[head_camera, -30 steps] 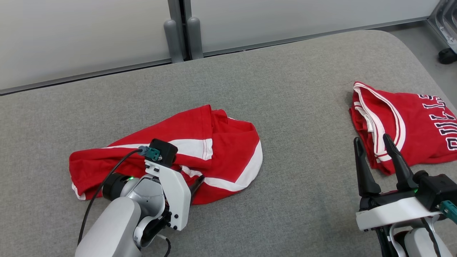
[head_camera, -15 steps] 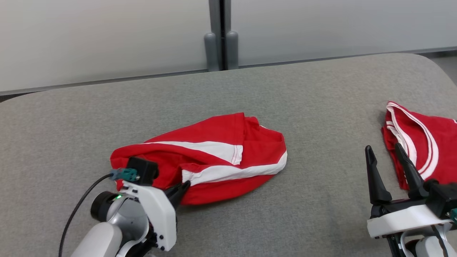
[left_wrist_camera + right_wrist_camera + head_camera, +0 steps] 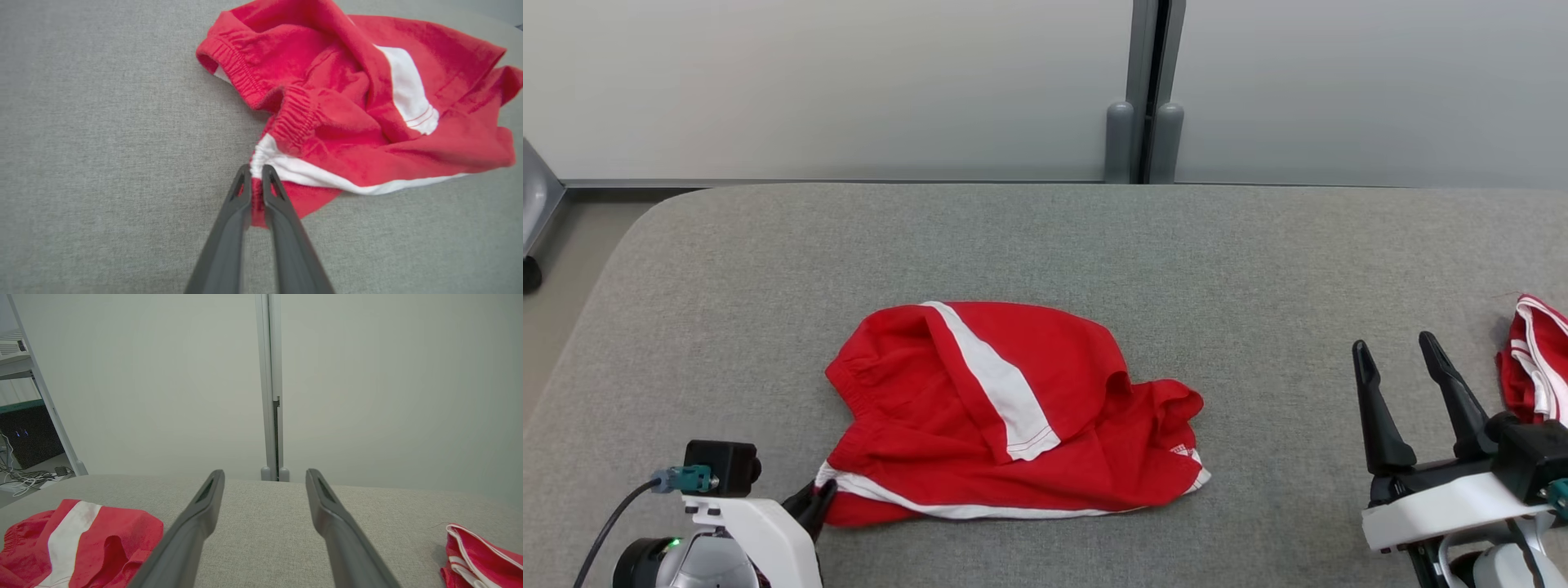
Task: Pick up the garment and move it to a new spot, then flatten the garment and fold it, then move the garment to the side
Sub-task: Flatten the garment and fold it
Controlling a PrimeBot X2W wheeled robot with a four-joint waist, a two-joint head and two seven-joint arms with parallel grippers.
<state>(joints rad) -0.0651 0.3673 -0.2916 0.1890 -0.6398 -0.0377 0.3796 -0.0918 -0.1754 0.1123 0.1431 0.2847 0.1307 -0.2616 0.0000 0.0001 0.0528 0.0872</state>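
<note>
Big grey woven-fabric bench with rounded corners, taking up most of the head view. Pretty plain room behind it: pale grey wall panels, split top centre by a darker grey upright post with two rounded feet at its base. Strip of beige floor at the far left edge. Metal shelving and a tangle of cables on the left of the right wrist view.

Quick count:
- **Garments:** two, both red.
  - Crumpled red shorts with white side stripes, lying centre-left on the bench.
  - Another red garment with white trim, cut off by the right edge and well apart from the shorts.
- **Sets of dark fingers:** two.
  - Left fingers at lower left, pressed nearly together and pinching the shorts' white-edged corner.
  - Right fingers at lower right, spread wide, gripping nothing, near the trimmed garment.
</note>
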